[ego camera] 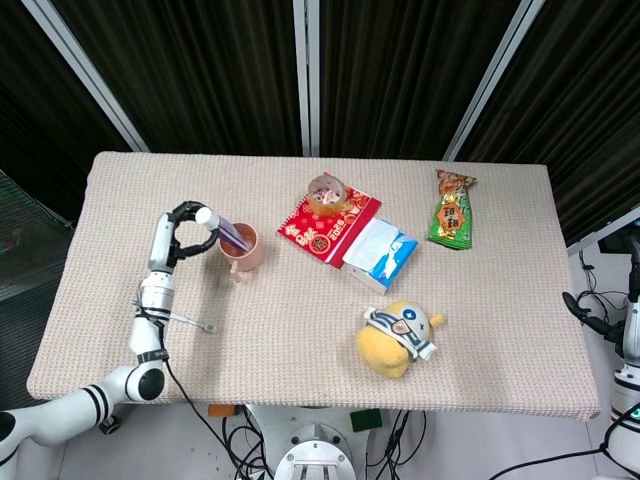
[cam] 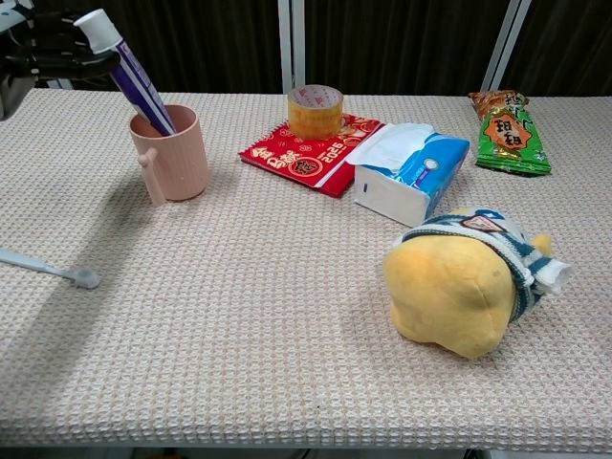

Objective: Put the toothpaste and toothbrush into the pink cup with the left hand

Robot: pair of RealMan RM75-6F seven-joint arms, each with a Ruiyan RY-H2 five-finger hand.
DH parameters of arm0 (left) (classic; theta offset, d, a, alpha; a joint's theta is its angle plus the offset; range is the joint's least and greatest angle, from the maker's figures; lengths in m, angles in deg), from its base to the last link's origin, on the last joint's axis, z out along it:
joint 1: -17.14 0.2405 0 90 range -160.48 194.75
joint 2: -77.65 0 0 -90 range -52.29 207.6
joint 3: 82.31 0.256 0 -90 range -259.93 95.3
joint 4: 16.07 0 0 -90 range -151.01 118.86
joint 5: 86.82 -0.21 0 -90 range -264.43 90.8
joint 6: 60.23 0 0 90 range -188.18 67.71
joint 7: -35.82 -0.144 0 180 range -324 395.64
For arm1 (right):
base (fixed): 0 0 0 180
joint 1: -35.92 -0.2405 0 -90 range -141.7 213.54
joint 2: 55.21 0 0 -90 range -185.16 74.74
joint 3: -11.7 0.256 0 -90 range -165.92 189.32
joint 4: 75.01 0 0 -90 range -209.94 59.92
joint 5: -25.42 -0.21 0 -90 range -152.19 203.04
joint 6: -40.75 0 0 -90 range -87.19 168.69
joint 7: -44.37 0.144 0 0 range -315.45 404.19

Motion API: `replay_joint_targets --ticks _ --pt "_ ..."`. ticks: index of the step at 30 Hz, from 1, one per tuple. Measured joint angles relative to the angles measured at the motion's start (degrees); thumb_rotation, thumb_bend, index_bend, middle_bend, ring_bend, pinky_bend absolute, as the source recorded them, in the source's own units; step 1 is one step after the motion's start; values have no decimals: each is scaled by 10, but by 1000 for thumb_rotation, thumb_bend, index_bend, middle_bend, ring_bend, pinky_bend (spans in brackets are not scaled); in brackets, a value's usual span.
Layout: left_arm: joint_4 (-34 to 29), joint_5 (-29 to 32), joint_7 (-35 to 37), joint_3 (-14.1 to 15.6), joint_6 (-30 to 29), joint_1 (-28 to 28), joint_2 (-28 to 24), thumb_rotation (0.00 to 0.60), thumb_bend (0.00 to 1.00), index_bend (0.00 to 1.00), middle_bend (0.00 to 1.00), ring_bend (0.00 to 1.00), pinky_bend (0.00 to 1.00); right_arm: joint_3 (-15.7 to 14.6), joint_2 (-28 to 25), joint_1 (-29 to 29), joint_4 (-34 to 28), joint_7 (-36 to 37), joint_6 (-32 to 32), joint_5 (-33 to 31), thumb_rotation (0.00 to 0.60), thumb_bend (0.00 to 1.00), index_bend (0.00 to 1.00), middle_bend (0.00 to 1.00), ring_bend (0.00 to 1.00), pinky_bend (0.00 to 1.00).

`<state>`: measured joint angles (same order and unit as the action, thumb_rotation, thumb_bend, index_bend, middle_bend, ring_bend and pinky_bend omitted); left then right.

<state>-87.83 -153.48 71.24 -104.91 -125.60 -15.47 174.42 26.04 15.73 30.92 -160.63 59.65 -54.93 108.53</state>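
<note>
The pink cup point(ego camera: 243, 250) point(cam: 175, 158) stands on the left part of the table with its handle toward the front. The purple-and-white toothpaste tube point(ego camera: 228, 232) point(cam: 136, 81) stands in the cup, leaning left with its white cap up. My left hand point(ego camera: 183, 228) point(cam: 43, 55) is left of the cup, and its fingers hold the tube just under the cap. The white toothbrush point(ego camera: 187, 320) point(cam: 46, 269) lies flat on the cloth near the front left edge, apart from the hand. My right hand point(ego camera: 588, 312) hangs off the table's right side, its fingers unclear.
To the right of the cup sit a tape roll point(cam: 315, 108) on a red packet point(cam: 311, 153), a tissue pack point(cam: 411, 172), a green snack bag point(cam: 509, 132) and a yellow plush toy point(cam: 469, 282). The table cloth point(cam: 239, 316) has bare room in front of the cup.
</note>
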Motion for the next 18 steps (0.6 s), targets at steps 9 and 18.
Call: replay_joint_targets --ticks 9,18 --pt "49 -46 12 31 -4 -4 22 600 300 583 356 223 336 -1 2 0 6 6 3 -1 600 316 0 0 0 0" --pt "99 -59 26 46 13 -15 50 600 299 549 340 215 323 1 0 1 12 13 5 -5 600 317 0 0 0 0"
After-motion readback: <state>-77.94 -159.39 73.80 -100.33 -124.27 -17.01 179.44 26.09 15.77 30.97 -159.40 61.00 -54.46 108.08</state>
